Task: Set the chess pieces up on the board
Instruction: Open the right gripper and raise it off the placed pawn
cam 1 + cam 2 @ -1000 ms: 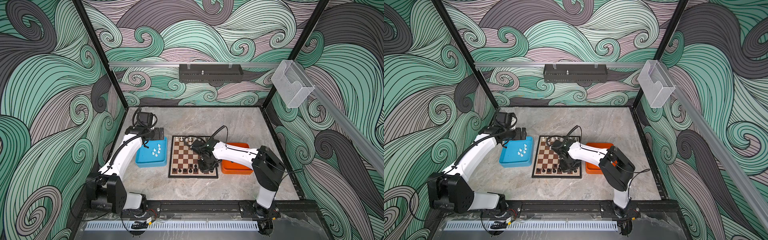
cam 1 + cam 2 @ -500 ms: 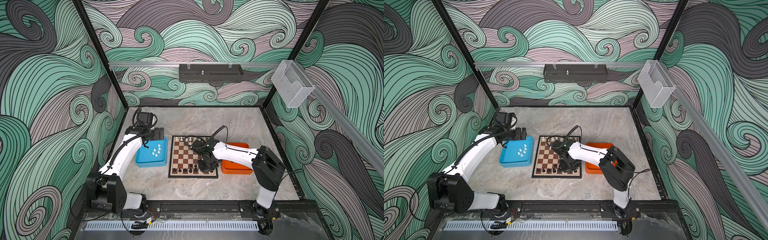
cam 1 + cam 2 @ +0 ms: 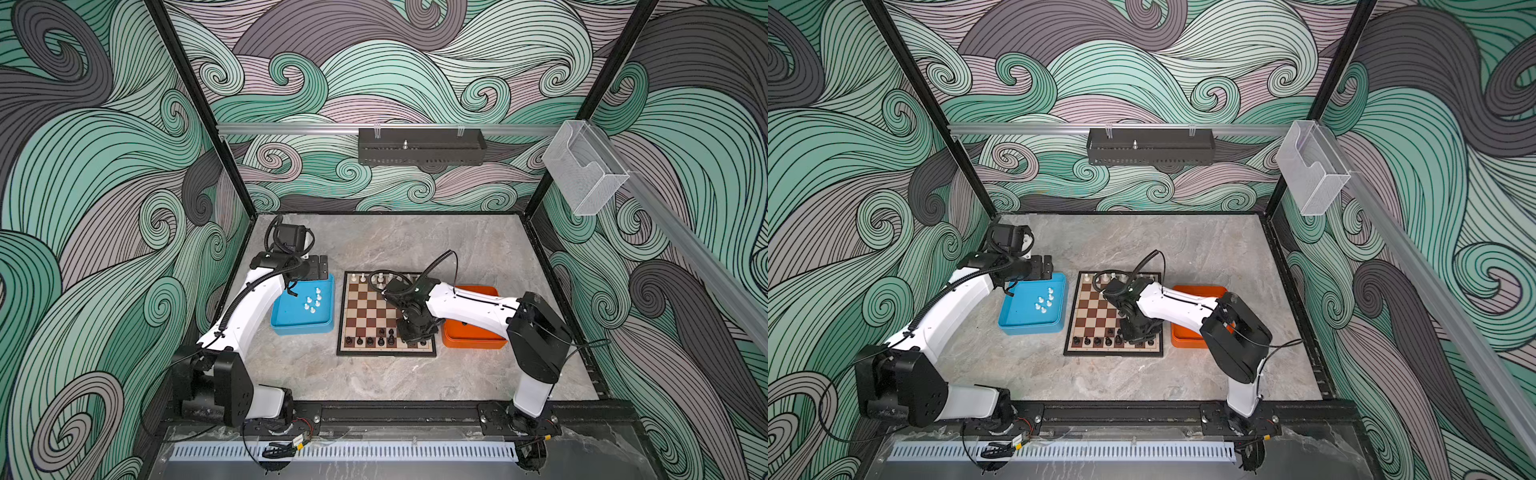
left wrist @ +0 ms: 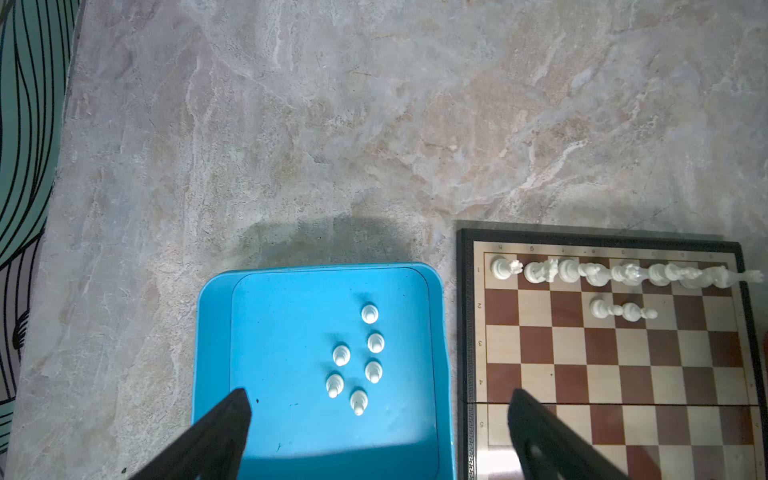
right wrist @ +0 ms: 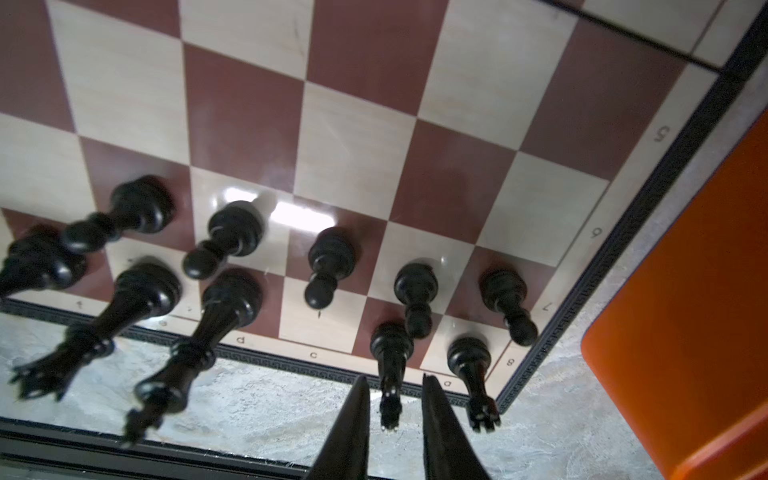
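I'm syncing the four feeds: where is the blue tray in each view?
Top view: blue tray just left of the board.
Top view: blue tray likewise left of the board.
Left wrist: blue tray large, holding six white pawns, alongside the board.
Right wrist: not in it; the orange tray shows instead.
Shared landmark: the board, in all four.

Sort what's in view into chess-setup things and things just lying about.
Job: board, white pawns in the blue tray, white pieces and black pieces on the board, orange tray.
Lying about: black rack, clear bin.
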